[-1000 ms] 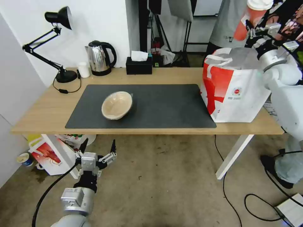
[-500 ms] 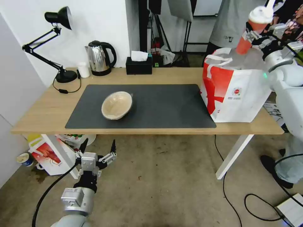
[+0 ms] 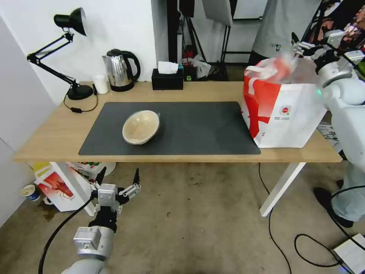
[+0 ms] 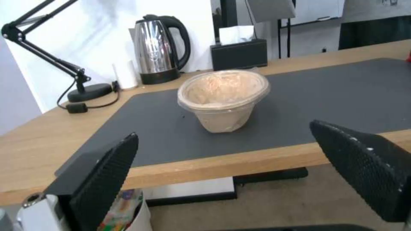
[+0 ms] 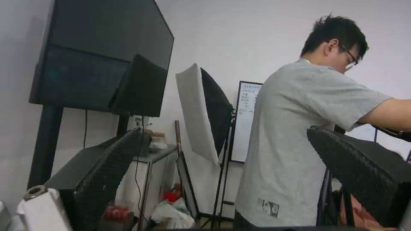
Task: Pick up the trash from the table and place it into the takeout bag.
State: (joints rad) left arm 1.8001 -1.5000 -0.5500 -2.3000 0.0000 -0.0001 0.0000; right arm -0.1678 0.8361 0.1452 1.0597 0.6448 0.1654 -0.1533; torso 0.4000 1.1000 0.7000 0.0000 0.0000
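Nearest the camera, the left gripper hangs below the table's front edge over the concrete floor, its black fingers spread wide with nothing between them. Just beyond it on the floor, under the left end of the table, stands a smaller bag printed with a red crayfish, and a small paper tub sits beside it. On the light-wood tabletop lies a large dark grey mat, and on the mat's left half rests the tan paper bowl, upright so its mouth faces up (the left wrist view shows a clear film or lid over its rim). Nothing stands between that bowl and the front edge. At the table's right end, overlapping the mat's corner, stands the takeout bag, white with a red side panel and small red logo. At its open top a red and white blur, the tall red cup, is passing between the white handles. Above and just behind the bag, the right gripper is held with its fingers parted and empty. Along the back edge stand a black desk lamp, a small white cup, a steel kettle and a black tissue box.
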